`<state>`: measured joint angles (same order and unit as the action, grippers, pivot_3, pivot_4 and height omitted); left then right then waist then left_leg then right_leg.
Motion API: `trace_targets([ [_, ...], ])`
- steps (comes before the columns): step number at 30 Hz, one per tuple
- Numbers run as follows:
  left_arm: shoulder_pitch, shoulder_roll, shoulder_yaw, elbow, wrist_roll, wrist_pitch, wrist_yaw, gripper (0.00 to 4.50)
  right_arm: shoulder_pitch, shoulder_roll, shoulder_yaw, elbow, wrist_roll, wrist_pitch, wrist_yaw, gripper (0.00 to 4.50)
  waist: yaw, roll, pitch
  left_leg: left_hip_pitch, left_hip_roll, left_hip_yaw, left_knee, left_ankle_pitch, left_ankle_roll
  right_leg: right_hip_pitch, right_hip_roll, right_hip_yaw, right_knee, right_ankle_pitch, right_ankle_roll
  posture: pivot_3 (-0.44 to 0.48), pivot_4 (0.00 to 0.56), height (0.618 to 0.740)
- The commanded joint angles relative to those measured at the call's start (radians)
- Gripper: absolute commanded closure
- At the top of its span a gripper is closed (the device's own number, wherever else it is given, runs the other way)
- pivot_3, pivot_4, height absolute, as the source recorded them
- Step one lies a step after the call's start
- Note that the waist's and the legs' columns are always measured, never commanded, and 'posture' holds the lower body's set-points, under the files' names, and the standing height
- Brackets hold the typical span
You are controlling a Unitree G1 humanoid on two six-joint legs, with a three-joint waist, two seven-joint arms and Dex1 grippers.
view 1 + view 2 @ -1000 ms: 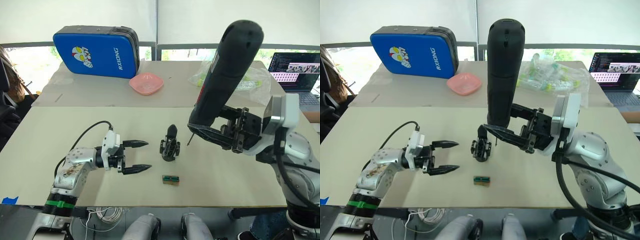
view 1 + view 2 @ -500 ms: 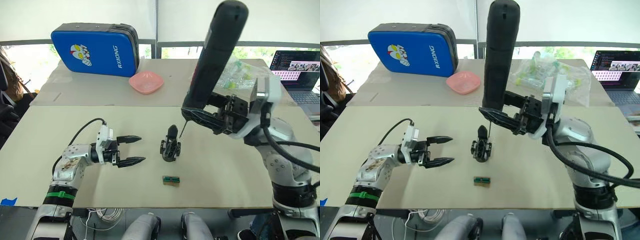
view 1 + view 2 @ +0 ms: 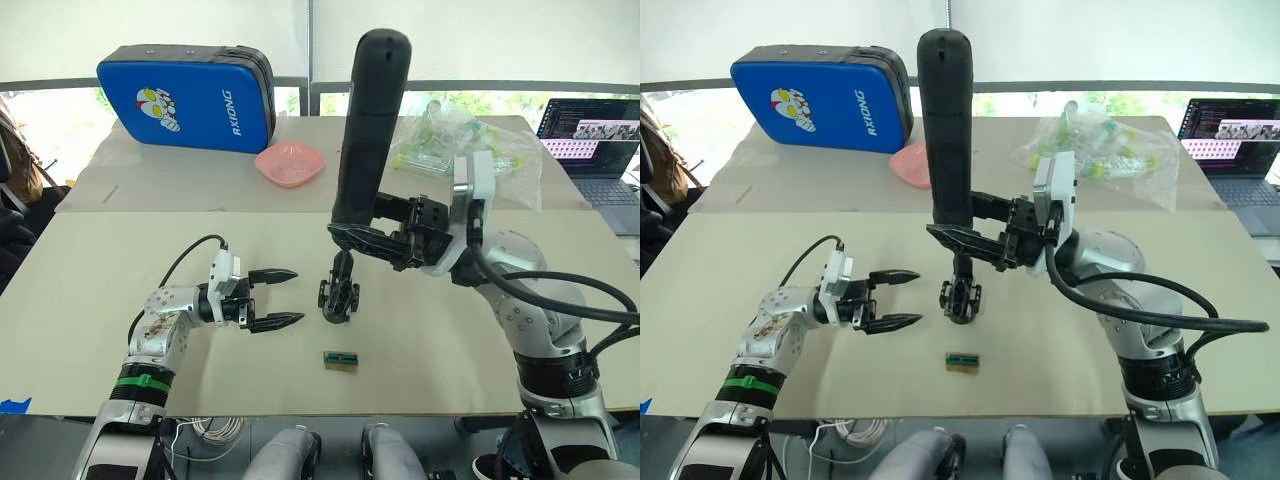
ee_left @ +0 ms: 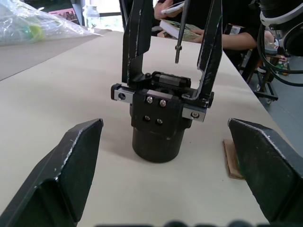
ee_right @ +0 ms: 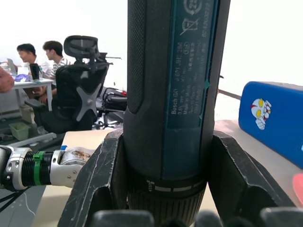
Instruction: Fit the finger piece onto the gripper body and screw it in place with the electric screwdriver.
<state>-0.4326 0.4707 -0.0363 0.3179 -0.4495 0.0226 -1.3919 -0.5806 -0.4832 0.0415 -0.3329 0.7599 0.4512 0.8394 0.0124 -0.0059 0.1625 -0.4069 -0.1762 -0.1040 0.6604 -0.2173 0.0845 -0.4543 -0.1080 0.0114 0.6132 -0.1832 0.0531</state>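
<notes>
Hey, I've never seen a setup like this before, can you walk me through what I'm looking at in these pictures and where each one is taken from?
This is a two-armed humanoid robot at a beige table. Two pictures come from its head, looking down; two come from cameras on its wrists. The right gripper is shut on the electric screwdriver, a thick black cylinder held upright, its metal bit just above the gripper body, a small black part standing on the table. The left gripper is open beside that part, holding nothing. Also on the table: a tiny green-topped block, a pink dish, a blue case, a plastic bag and a laptop.
</notes>
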Motion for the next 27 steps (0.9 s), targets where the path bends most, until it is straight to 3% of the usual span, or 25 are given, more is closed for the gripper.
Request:
trace_targets([
  [1,-0.010,-0.001,-0.006,-0.036,0.010,-0.014,-0.002,0.00,-0.023,0.012,-0.006,-0.017,-0.009,-0.012,0.015,2.55,-0.001,0.000,0.000,0.000,0.000,0.000,0.000,0.000,0.000,0.000,0.000,0.000,0.000,0.000,0.000,0.000,0.150,0.740],
  [27,0.004,-0.019,-0.040,-0.123,0.030,0.029,0.057,0.00,-0.021,0.083,0.019,-0.005,-0.048,-0.004,0.018,2.55,-0.005,0.000,0.000,0.000,0.001,0.000,0.000,0.003,-0.004,-0.001,0.001,0.000,0.004,0.002,-0.003,0.000,0.150,0.740],
])
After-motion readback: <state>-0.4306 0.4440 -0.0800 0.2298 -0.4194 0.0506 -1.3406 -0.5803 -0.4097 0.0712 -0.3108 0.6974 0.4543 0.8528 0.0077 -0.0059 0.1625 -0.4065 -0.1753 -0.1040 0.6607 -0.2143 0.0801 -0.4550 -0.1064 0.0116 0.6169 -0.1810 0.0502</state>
